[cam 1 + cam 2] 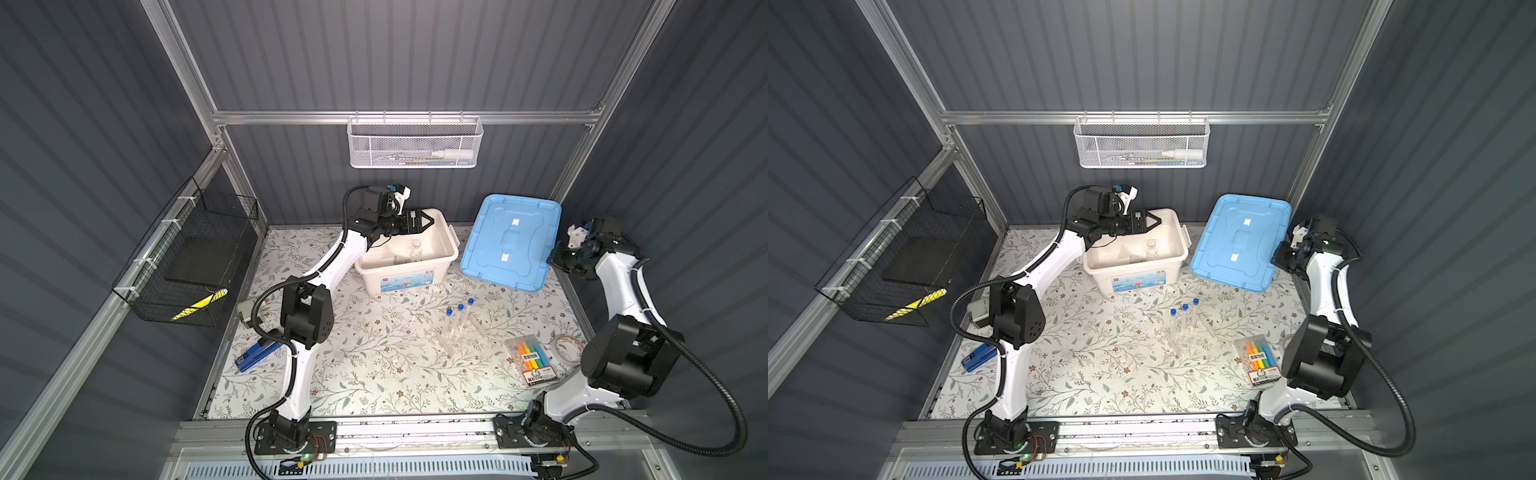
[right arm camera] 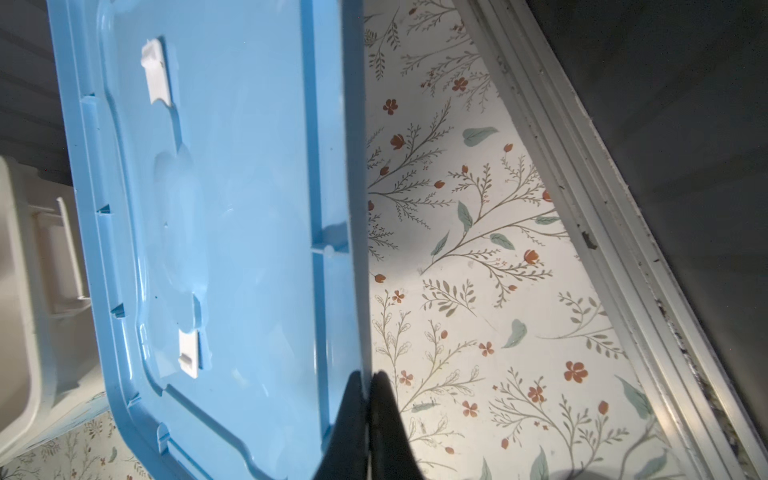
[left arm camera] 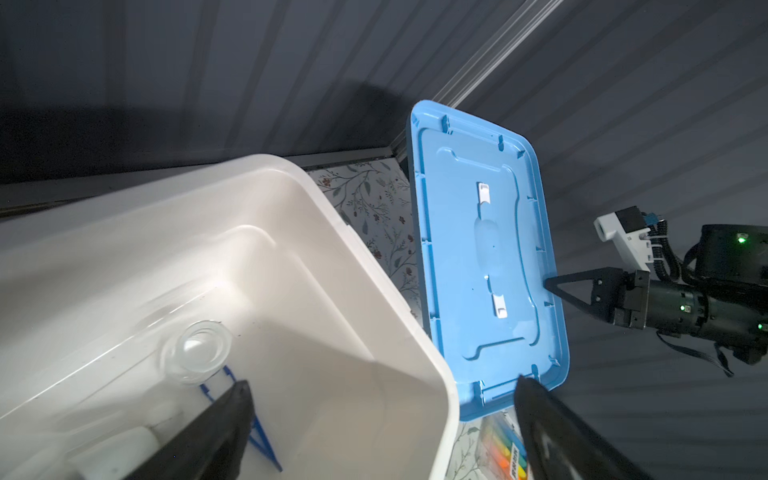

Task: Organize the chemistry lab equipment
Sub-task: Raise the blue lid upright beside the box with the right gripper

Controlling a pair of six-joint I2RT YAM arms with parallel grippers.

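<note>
I count three capped tubes [image 1: 459, 318] centre-frame and one flask [image 3: 195, 351] in the bin [image 1: 374, 274]; left gripper [image 1: 430, 220] gapes, right gripper [image 2: 366, 386] pinches the lid [image 1: 511, 241].

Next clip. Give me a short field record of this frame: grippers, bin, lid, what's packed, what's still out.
left gripper: open, above the white bin, holding nothing
right gripper: shut on the edge of the blue lid
lid position: off the bin, tilted beside it
in bin: small glass flask, blue tweezers
on table: three test tubes in the clear rack, highlighter pack, stapler
</note>
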